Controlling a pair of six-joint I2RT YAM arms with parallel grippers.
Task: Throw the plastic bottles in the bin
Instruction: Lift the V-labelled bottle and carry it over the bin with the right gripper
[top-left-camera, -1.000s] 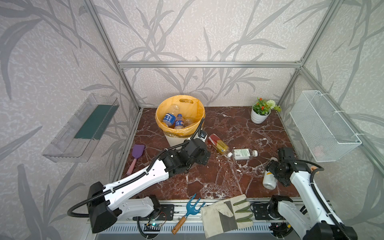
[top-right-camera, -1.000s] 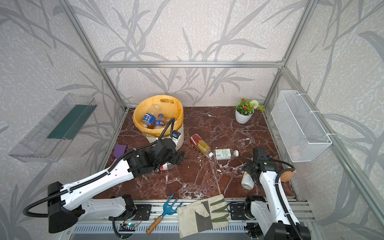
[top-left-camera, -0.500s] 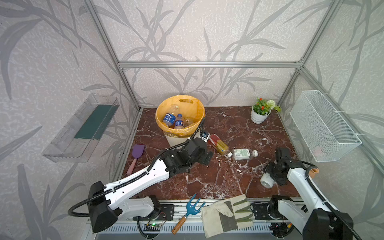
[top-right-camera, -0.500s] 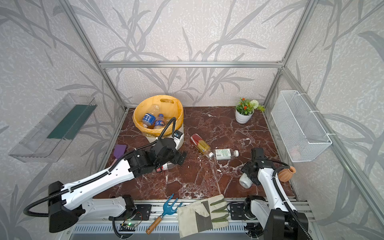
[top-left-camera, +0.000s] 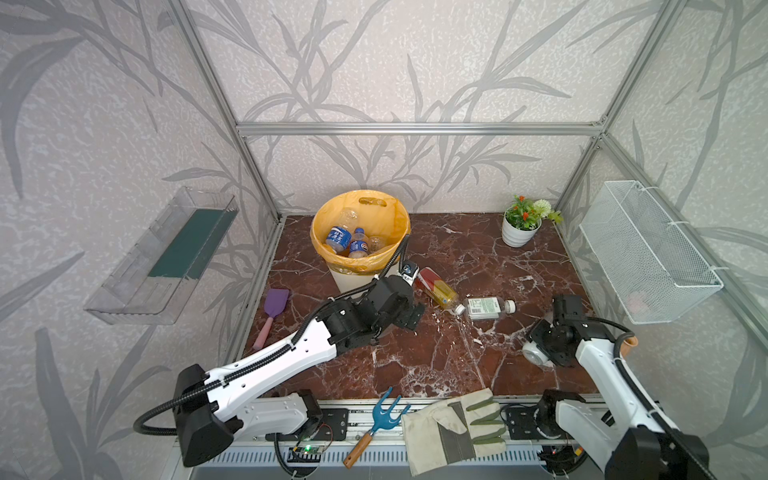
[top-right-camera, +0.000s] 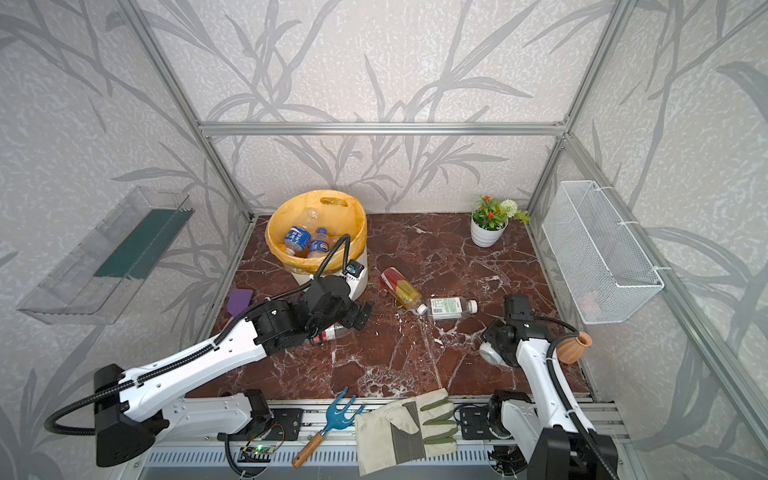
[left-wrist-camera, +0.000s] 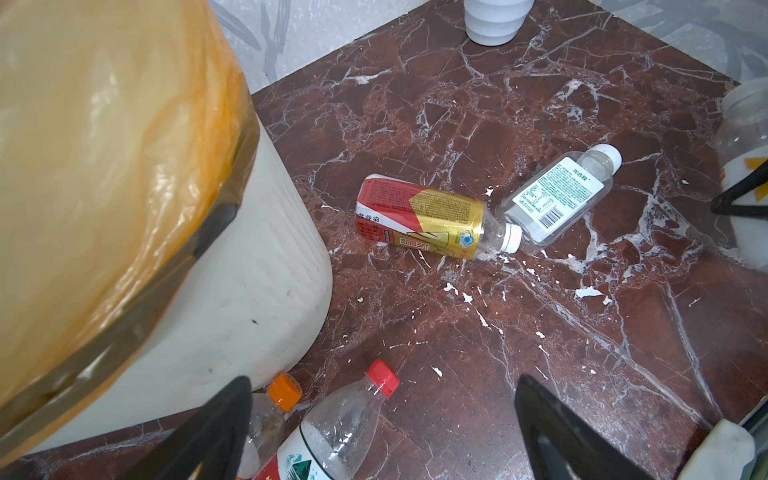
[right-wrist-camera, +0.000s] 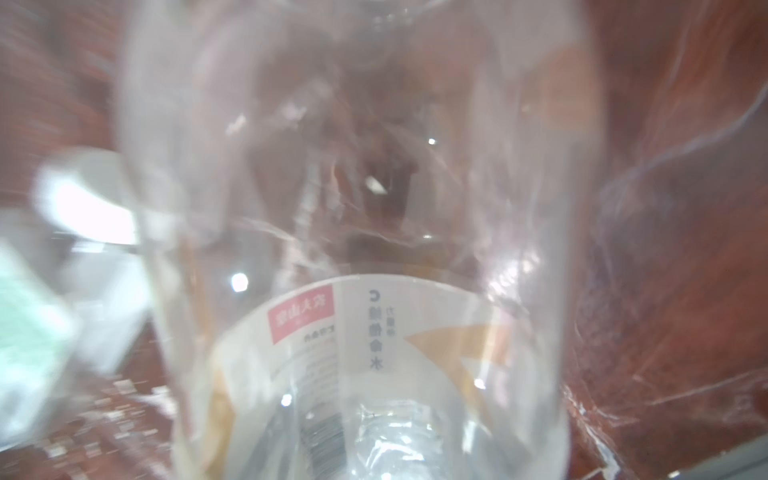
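Note:
The bin (top-left-camera: 321, 222), cream with an orange bag, stands at the back left and holds several bottles (top-left-camera: 338, 237). A red-and-gold bottle (top-left-camera: 436, 287) and a clear bottle with a green-white label (top-left-camera: 486, 307) lie mid-floor, also in the left wrist view (left-wrist-camera: 419, 216) (left-wrist-camera: 557, 195). My left gripper (left-wrist-camera: 382, 432) hangs open over a red-capped bottle (left-wrist-camera: 345, 419); an orange-capped bottle (left-wrist-camera: 274, 409) lies beside it against the bin (left-wrist-camera: 249, 299). My right gripper (top-left-camera: 540, 347) is closing on a clear bottle with a white-orange label (right-wrist-camera: 374, 332), whose base (top-left-camera: 533, 354) faces the front.
A white flower pot (top-left-camera: 519, 235) stands at the back right, below a wire basket (top-left-camera: 648, 257) on the right wall. A purple spatula (top-left-camera: 274, 303) lies left. A blue rake (top-left-camera: 382, 411) and a glove (top-left-camera: 453, 424) rest on the front rail. A terracotta vase (top-right-camera: 575, 347) sits front right.
My right gripper closed further around the clear bottle. My left gripper edged slightly right and stayed open.

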